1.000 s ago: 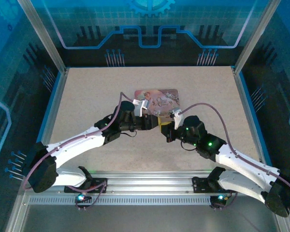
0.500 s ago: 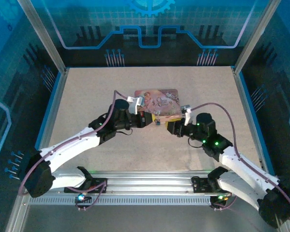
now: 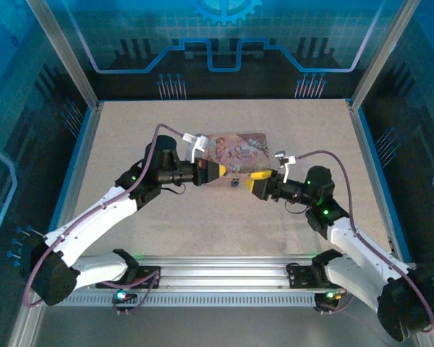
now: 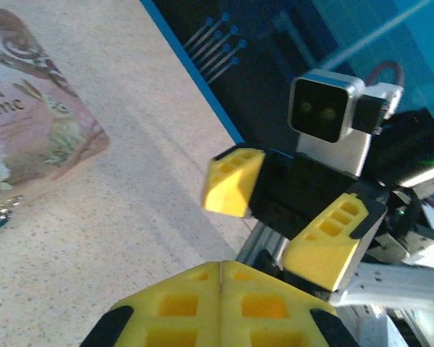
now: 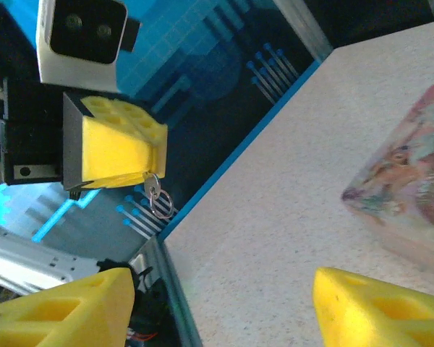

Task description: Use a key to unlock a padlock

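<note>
The tiny padlock [image 3: 234, 181] hangs at the front of the pink tin, between the two grippers; its shackle end glints at the left edge of the left wrist view [image 4: 1, 212]. My left gripper [image 3: 218, 170] [image 4: 220, 266] is shut on the key [image 5: 151, 186], whose head and ring hang from the pressed yellow fingertips. My right gripper [image 3: 252, 181] [image 5: 224, 283] faces it from the right, open, with nothing between its fingers [image 4: 235, 181]. Both grippers hover well above the table, apart from the padlock.
The pink illustrated tin box [image 3: 239, 148] [image 4: 29, 123] [image 5: 412, 181] lies flat behind the padlock. A blue rim [image 3: 79, 166] and glass walls bound the speckled table [image 3: 202, 224]. The aluminium rail [image 3: 224, 278] runs along the near edge.
Both arms have drawn apart: the left gripper back to the left, the right gripper back to the right. The padlock, covered by them a second ago, now hangs exposed between them.
</note>
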Robot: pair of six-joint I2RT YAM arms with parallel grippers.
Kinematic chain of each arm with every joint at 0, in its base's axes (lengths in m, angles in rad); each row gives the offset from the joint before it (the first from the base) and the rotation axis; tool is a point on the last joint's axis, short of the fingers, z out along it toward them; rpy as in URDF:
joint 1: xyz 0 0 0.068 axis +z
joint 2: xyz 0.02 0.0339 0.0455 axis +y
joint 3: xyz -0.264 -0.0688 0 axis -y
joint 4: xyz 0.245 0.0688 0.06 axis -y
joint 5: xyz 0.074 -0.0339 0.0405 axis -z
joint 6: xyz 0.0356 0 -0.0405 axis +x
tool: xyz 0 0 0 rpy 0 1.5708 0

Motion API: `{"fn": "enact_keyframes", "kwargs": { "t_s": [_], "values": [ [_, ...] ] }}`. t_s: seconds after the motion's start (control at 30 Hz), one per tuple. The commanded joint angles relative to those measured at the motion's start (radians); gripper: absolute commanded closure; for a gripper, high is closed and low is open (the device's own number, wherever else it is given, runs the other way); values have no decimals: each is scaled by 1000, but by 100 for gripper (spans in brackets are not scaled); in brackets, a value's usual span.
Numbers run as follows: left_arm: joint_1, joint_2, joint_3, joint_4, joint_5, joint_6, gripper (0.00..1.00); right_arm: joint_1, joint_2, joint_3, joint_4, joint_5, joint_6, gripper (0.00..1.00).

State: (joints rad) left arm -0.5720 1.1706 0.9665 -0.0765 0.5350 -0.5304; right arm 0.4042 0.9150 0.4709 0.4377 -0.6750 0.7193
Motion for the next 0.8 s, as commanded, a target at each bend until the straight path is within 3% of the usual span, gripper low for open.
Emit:
{"fn": "enact_keyframes", "kwargs": {
  "t_s": [0.0,0.2,0.5,0.77],
  "values": [
    [7,1,38,-35,92,51,100,80,46,72,87,-25,-2,33],
    [6,6,34,-20,108,42,100,151,142,130,135,-1,-6,37],
    [6,3,17,-9,104,40,100,176,221,169,157,4,-6,54],
    [6,2,13,-12,92,47,100,176,196,139,145,45,-7,70]
  ]
}}
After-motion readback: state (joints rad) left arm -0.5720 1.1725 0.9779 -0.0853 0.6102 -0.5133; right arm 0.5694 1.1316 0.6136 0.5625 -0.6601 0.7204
